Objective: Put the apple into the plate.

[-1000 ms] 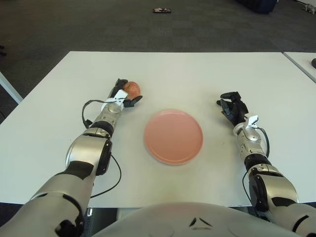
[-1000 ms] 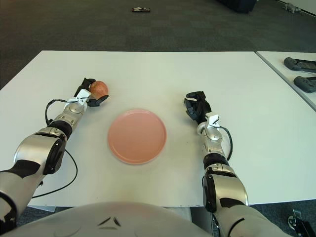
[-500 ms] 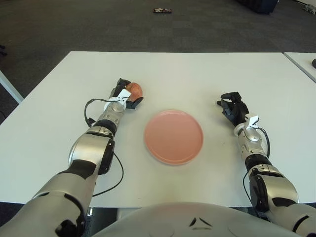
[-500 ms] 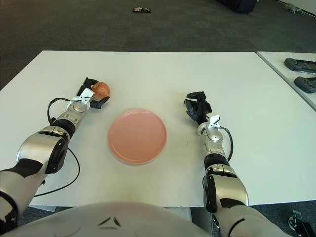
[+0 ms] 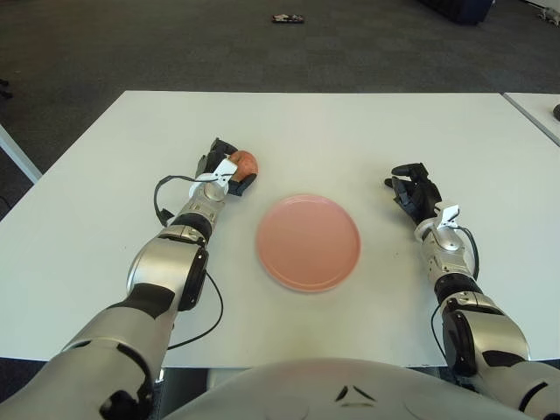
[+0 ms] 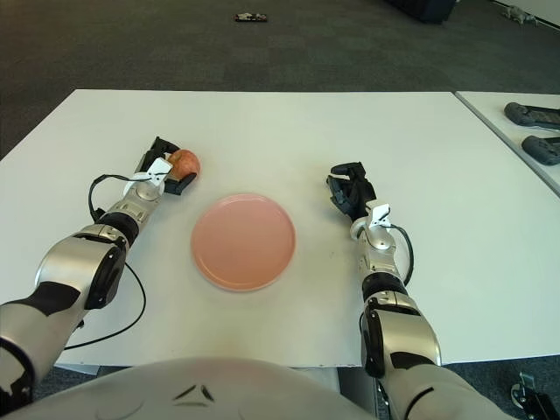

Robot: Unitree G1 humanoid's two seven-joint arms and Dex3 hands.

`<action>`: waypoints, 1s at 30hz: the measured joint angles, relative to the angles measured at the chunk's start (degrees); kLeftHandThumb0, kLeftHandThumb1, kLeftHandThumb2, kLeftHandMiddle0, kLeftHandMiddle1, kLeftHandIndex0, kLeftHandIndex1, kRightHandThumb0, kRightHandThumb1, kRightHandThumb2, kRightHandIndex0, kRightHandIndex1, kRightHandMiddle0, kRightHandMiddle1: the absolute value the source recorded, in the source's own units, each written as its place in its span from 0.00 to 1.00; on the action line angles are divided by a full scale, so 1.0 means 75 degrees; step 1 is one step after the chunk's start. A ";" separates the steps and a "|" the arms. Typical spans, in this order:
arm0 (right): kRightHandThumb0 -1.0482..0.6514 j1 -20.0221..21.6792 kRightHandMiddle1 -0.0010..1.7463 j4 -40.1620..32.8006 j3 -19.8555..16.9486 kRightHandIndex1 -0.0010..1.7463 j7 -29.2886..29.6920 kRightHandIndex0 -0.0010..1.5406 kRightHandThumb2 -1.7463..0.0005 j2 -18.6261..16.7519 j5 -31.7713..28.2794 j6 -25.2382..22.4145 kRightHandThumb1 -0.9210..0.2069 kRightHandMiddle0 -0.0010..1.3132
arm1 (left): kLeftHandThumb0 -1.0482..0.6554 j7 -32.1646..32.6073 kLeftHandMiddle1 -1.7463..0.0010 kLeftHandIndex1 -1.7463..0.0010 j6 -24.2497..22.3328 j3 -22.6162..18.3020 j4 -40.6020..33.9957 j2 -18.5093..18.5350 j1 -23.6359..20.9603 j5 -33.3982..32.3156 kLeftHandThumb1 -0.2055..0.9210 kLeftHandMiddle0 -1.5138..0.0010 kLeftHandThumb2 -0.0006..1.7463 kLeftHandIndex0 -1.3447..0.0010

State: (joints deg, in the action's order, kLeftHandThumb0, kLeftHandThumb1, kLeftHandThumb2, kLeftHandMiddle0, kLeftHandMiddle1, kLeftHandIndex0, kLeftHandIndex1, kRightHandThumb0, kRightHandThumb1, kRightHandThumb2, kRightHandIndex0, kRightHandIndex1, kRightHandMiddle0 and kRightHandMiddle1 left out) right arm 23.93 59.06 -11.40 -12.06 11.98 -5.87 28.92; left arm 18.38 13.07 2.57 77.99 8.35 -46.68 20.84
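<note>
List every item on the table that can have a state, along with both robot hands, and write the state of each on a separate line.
apple: between the fingers of the left hand, not yet in the plate.
plate: flat on the table, nothing in it.
left hand: fingers closing around the apple, up and left of the plate.
right hand: fingers curled, holding nothing, right of the plate.
table: white, holding the plate.

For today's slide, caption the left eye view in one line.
Left hand closes around the apple beside an empty pink plate.
</note>
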 measured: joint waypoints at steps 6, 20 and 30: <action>0.41 -0.0001 0.97 -0.0002 0.0000 0.71 0.0000 0.22 0.73 0.0001 -0.0003 0.0000 0.00 0.19 | 0.60 0.0170 0.02 0.00 0.0056 -0.0170 0.0000 -0.0116 0.0000 -0.0046 0.21 0.47 0.93 0.53; 0.41 -0.0022 0.97 -0.0043 0.0005 0.71 0.0002 0.22 0.73 0.0000 -0.0003 0.0000 0.00 0.19 | 0.61 0.0558 0.05 0.00 0.0395 -0.0262 -0.0027 -0.0543 -0.0019 -0.0085 0.18 0.42 0.95 0.54; 0.41 -0.0043 0.97 -0.0080 0.0009 0.71 0.0002 0.22 0.73 -0.0005 -0.0002 0.0002 0.00 0.19 | 0.61 0.0487 0.05 0.00 0.0398 -0.0357 -0.0037 -0.0687 -0.0046 -0.0231 0.17 0.41 0.96 0.53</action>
State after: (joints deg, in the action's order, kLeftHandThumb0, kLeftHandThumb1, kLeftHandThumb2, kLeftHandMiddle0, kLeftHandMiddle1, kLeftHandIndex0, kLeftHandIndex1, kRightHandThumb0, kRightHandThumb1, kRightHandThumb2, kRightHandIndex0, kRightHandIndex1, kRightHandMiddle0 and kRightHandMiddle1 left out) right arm 23.61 58.46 -11.33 -12.04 11.94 -5.89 28.93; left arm 22.03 16.05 -0.11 77.72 3.19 -47.03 19.11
